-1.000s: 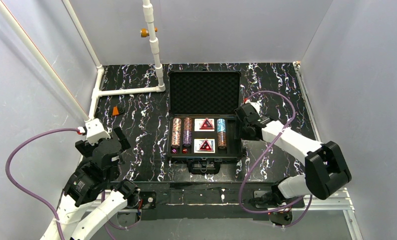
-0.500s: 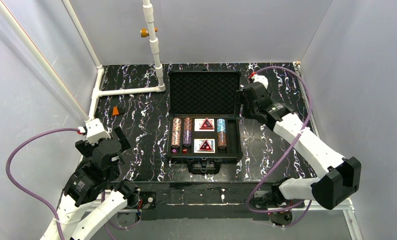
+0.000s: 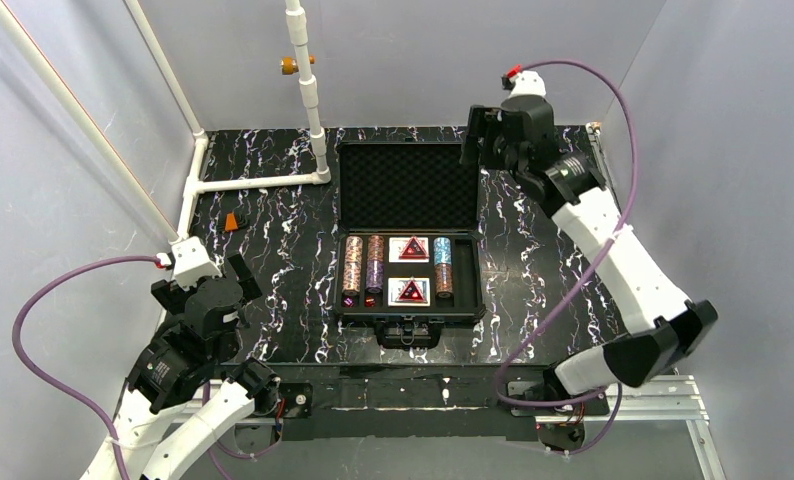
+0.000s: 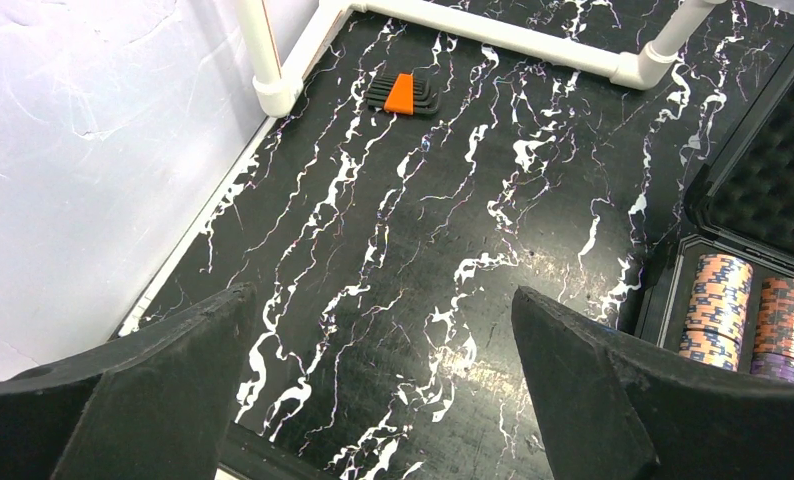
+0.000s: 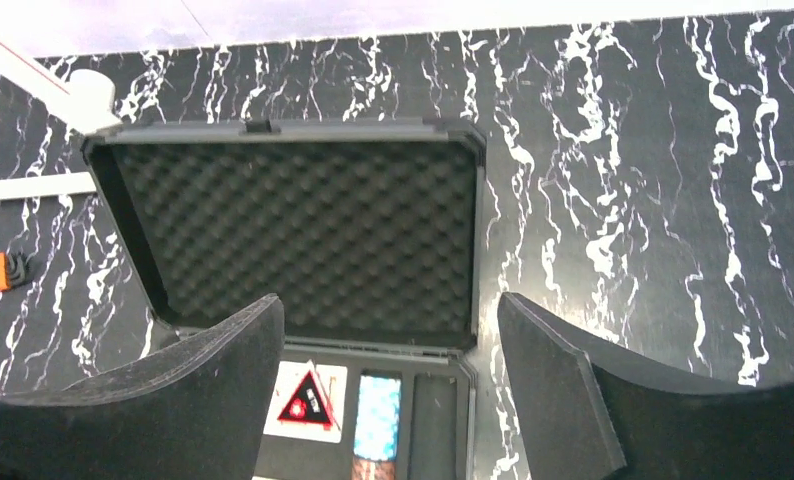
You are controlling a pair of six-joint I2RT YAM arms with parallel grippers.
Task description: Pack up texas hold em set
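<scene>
Black case (image 3: 409, 187) sits mid-surface, open. The foam-lined lid leans back toward the far edge and the slotted tray (image 3: 463, 270) is on the near side. The handle end (image 3: 408, 333) points at the near edge. The hinge line runs left-right, and so does the long axis of both the lid and the tray. The opened footprint runs near-far.

Chip stacks (image 3: 353, 262) lie on their sides in the slots, with their axes near-far. Two card decks (image 3: 412, 249) with red triangles sit in the middle of the tray. The rightmost slot looks empty.

Right gripper (image 3: 483, 140) is spread wide and holds nothing. It hovers near the far edge, just beside the lid's far-right corner, and its wrist view looks down over the lid foam (image 5: 303, 230). Left gripper (image 3: 231, 285) is also spread and empty. It is at the near-left of the surface, well apart from the case.

My read is that the next step is closing the lid.

Risks:
- The lid rim is raised off the surface, but a finger could still skid off it and not hook under.
- A push at one corner could twist the case or slide it toward the near edge, since nothing braces it.
- A dropped lid could jolt the chips out of their slots.
- The right arm's purple cable (image 3: 613, 110) could snag.

An orange hex key set (image 4: 401, 93) lies by the white pipe (image 4: 493, 35) at the far-left, not involved.
</scene>
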